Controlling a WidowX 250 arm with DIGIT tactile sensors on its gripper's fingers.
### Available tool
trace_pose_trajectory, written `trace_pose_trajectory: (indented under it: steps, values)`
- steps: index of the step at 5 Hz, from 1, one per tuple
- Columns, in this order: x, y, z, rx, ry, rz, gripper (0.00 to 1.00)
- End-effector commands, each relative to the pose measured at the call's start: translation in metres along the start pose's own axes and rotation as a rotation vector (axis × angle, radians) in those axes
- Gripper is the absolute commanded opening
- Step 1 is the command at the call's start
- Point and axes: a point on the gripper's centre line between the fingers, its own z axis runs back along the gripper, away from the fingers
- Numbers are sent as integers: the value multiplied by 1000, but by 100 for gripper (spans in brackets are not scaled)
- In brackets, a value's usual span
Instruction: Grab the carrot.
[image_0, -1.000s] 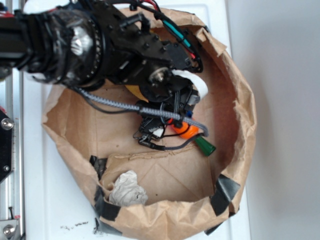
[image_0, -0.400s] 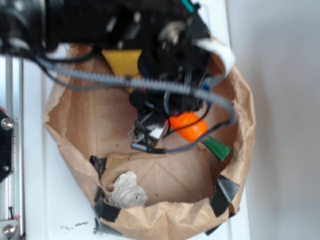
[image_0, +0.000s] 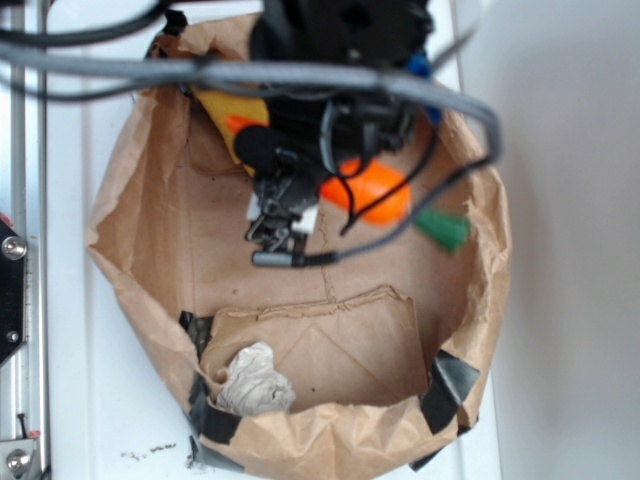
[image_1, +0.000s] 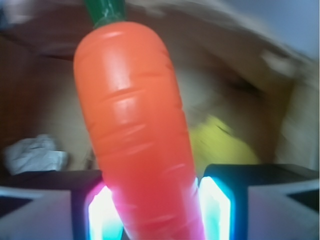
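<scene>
A wide, crumpled brown paper bag (image_0: 120, 250), its rim rolled down and patched with black tape, sits on a white surface, with the black robot arm (image_0: 340, 30) reaching over it. The black gripper (image_1: 159, 210) pinches the glossy bright-orange plastic carrot (image_1: 135, 130) between its two fingers (image_1: 215, 207), green stem pointing away. Smaller still, a folded yellow cloth (image_0: 225, 110) lies at the bag's far side and a crumpled whitish paper wad (image_0: 252, 378) near its front rim.
</scene>
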Motion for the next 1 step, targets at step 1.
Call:
trace_pose_trajectory:
  steps: [1]
  values:
    - [1, -12, 18, 80, -61, 86, 0]
